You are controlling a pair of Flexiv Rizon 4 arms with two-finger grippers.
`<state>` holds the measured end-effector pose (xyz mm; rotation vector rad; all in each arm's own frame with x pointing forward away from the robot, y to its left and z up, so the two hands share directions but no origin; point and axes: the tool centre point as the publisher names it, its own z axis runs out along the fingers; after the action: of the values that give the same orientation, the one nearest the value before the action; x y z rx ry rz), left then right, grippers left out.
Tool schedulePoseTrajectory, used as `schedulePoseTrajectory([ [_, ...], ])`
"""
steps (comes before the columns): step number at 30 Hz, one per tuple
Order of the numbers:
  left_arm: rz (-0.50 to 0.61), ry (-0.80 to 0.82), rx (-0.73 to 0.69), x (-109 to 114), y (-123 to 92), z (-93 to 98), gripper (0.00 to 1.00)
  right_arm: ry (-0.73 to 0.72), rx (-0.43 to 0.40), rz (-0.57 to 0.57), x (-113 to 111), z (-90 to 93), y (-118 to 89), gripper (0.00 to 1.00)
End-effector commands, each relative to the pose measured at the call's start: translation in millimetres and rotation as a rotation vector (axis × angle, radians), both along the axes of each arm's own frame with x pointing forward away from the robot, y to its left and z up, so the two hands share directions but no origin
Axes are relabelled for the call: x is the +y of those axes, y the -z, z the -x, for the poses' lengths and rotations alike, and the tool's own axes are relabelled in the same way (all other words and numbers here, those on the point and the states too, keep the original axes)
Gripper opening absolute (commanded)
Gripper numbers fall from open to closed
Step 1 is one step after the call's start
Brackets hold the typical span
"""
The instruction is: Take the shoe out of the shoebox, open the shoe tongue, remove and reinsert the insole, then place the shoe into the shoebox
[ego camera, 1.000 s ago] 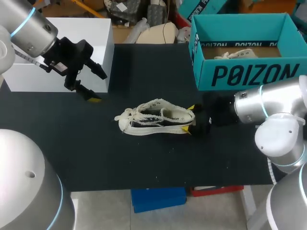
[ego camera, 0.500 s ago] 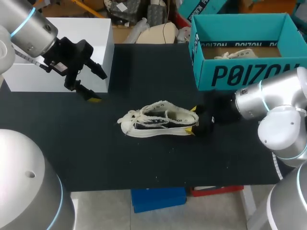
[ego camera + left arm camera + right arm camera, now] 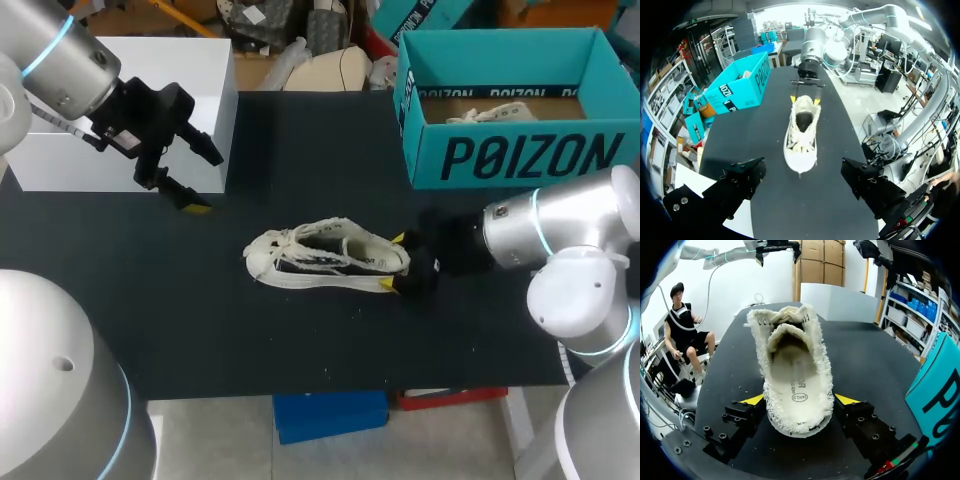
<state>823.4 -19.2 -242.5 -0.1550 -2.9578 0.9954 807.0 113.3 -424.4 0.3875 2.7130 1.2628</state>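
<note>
1 white shoe (image 3: 325, 255) lies on the counter (image 3: 300, 340), heel gripped between the right arm's 2 fingers (image 3: 399, 239), near 1 teal shoebox (image 3: 520, 155), while the left arm's 2 fingers (image 3: 196, 206) hang spread, holding nothing.

Black table (image 3: 300, 150), white box (image 3: 185, 65) at left

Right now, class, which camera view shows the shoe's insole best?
The right wrist view: it looks into the shoe from the heel, so the insole shows plainly. In the head view the shoe is seen side-on and its insole shows only partly. The left wrist view, from the toe end, shows only a dark opening.
</note>
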Motion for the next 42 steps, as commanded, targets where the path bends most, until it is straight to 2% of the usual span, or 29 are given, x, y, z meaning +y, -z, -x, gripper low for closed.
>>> schedulePoseTrajectory([
  [1,0.002,0.000,-0.003,-0.1,1.7,0.0,1.00,-0.023,0.015,0.016,0.6,-4.4,0.9,0.00],
  [42,0.002,0.000,-0.003,-0.1,1.7,0.0,1.00,-0.048,0.029,0.018,1.0,-2.3,7.4,0.00],
])
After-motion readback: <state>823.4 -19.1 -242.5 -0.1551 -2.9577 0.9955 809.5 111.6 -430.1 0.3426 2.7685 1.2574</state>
